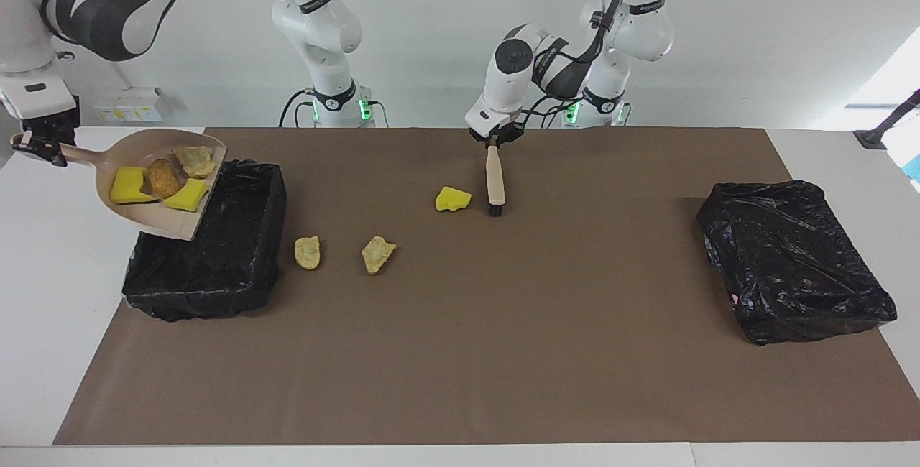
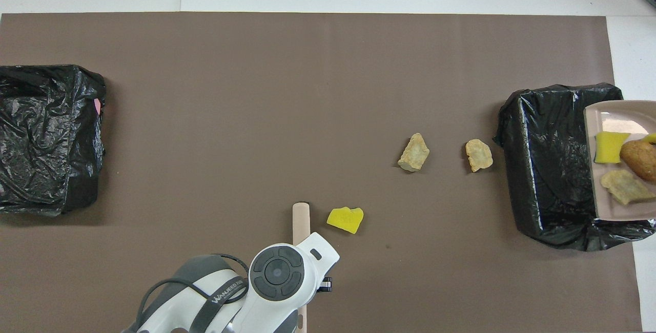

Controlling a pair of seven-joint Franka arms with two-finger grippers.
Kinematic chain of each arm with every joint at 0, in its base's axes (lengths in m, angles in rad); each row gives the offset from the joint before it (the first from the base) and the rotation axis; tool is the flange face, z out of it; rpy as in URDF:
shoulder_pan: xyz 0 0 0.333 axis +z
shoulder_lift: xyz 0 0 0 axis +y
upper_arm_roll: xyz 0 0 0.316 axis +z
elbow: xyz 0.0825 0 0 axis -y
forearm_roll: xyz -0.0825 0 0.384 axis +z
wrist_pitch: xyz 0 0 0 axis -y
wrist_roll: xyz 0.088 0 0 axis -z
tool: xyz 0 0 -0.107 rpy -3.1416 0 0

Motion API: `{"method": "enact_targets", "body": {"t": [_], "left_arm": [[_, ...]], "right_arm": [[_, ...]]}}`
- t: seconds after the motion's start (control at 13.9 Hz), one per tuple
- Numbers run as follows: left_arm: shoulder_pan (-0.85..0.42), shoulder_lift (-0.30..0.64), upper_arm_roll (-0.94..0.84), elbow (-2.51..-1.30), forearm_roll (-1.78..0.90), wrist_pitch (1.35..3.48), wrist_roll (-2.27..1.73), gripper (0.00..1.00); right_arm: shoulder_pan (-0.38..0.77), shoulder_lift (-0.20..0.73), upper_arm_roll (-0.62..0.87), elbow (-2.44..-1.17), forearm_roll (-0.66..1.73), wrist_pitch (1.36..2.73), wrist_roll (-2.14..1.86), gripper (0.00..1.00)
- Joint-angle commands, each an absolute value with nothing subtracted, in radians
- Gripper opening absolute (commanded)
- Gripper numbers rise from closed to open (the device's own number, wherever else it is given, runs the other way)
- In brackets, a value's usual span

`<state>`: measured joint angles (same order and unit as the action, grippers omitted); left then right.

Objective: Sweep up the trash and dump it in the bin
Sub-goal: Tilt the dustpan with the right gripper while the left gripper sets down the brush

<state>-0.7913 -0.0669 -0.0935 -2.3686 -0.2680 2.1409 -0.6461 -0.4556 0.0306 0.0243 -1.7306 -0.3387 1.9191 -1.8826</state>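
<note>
Right gripper (image 1: 34, 145) clamped on dustpan (image 1: 167, 219) handle over bin (image 1: 215, 266), four scraps (image 1: 164, 178) inside, left gripper (image 1: 493, 139) gripping brush (image 1: 494, 179), three scraps (image 1: 452, 198) on mat, two bins.

We see our right gripper (image 1: 32, 145) holding the dustpan (image 1: 162, 197) over the bin (image 1: 215, 266), four scraps (image 1: 162, 178) in it. Beside our left gripper's (image 1: 494, 142) brush (image 1: 495, 183) lies one scrap (image 1: 452, 198).

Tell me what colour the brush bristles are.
Black, on the brush; clearest in the facing view.
</note>
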Motion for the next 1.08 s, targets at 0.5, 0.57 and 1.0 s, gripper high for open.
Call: {"method": "enact_targets", "body": {"t": [0.5,0.57,1.0], "left_arm": [[-0.802,-0.078,-0.086,-2.385,-0.278,2.174,-0.71,0.62],[-0.802,-0.075,-0.086,-2.381,-0.278,2.171,-0.718,1.0],[-0.732,-0.083,-0.08,-2.315,-0.269,2.116,-0.729,1.0]], "right_arm": [[-0.325,-0.049,0.035,-1.927,-0.759,1.991,-1.563,0.0],[-0.322,-0.055,0.035,-1.942,-0.781,1.988,-1.565,0.0],[-0.261,-0.087,0.037,-1.921,-0.974,1.839,-1.577,0.0]]}}
